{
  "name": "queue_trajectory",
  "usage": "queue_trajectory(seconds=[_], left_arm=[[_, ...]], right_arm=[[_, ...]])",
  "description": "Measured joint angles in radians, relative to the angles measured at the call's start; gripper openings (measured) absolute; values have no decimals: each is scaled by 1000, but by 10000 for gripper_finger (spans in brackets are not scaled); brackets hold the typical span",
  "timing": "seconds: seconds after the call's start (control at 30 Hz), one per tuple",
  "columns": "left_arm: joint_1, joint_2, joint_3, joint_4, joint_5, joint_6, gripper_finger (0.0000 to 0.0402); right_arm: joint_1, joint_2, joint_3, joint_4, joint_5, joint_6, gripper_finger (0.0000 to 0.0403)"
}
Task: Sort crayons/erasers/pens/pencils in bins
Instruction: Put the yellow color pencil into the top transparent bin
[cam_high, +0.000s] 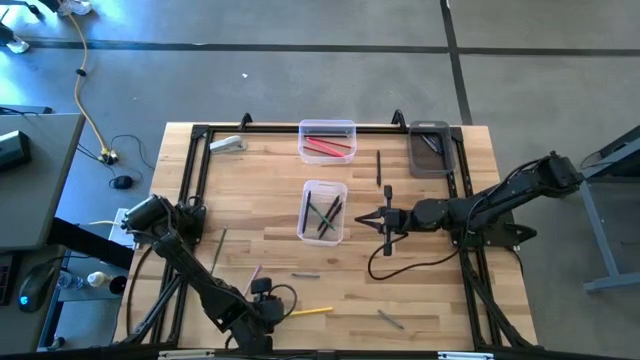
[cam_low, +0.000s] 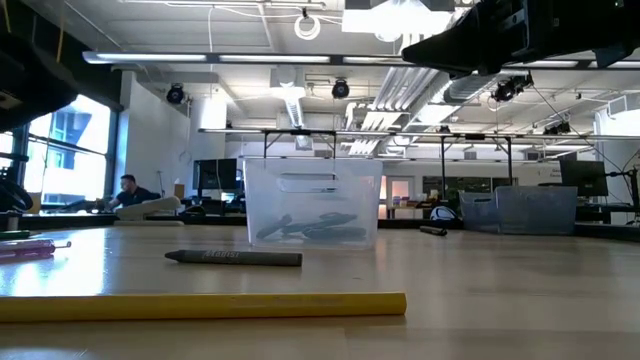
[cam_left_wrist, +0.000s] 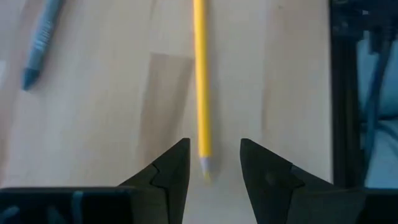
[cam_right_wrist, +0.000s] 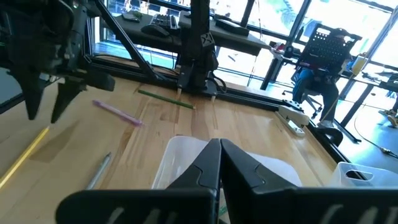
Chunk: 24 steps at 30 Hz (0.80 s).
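- Your left gripper (cam_left_wrist: 214, 163): jaws part open, straddling the long yellow pencil (cam_left_wrist: 200, 81) on the table (cam_left_wrist: 112, 112).
- Your right gripper (cam_right_wrist: 219, 163): jaws narrow, empty, raised just to the right of the middle clear plastic bin (cam_high: 323, 211).

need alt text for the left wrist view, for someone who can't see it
The left gripper is open, its two dark fingers on either side of one end of a yellow pencil lying on the wooden table. A grey crayon lies off to one side.
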<state>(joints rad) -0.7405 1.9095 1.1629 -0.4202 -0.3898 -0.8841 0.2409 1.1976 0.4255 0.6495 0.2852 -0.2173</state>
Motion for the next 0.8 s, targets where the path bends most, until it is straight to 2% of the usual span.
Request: queue_trajectory(seconds=[0.53,0.63,0.8], left_arm=[[-14,64,-10,1,-35,-33,126],[-14,68,-9,0,-33,-33,106],[-13,70,-9,0,-32,-32,51]], right_arm=[[0,0,0,3,0,0,0],[0,0,0,4,0,0,0],[0,0,0,5,0,0,0]])
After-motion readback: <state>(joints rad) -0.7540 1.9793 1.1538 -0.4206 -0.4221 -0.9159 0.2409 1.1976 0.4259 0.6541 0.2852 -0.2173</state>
